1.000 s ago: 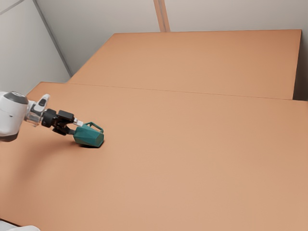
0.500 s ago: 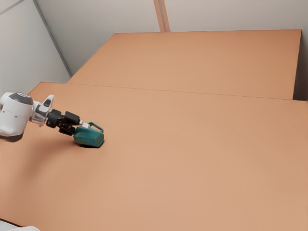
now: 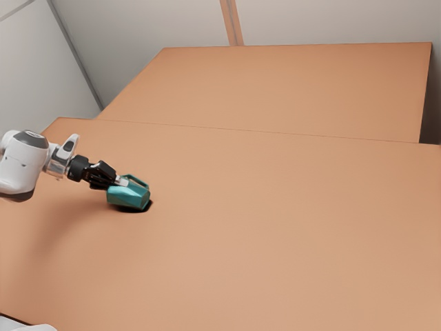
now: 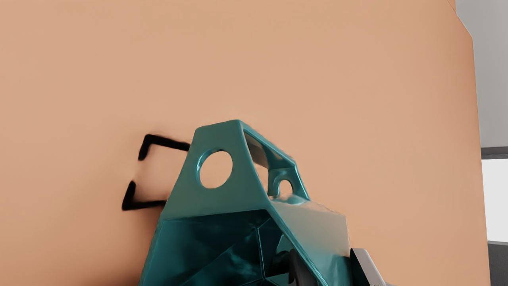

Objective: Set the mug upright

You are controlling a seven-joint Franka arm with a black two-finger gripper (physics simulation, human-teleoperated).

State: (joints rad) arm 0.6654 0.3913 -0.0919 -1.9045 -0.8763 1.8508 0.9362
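Observation:
The teal faceted mug [image 3: 129, 196] lies tilted on its side at the exterior view's left, its handle on the upper side and its mouth facing the hand. My gripper [image 3: 119, 183] is at its rim, shut on the mug's wall. In the wrist view the mug [image 4: 214, 202] shows its open mouth and its handle with a round hole. There the gripper [image 4: 327, 268] has one finger inside the mouth and the other [image 4: 367, 268] against the outer wall. The mug's underside is hidden.
An orange-tan table [image 3: 275, 227] spreads around the mug, with a second surface [image 3: 289, 89] of the same colour behind it. A grey wall [image 3: 138, 27] rises beyond. The handle's dark shadow falls beside the mug.
The fingers have come together on the mug's wall. The mug has shifted slightly toward the exterior view's right and tipped a little, and more dark shadow shows at its far end.

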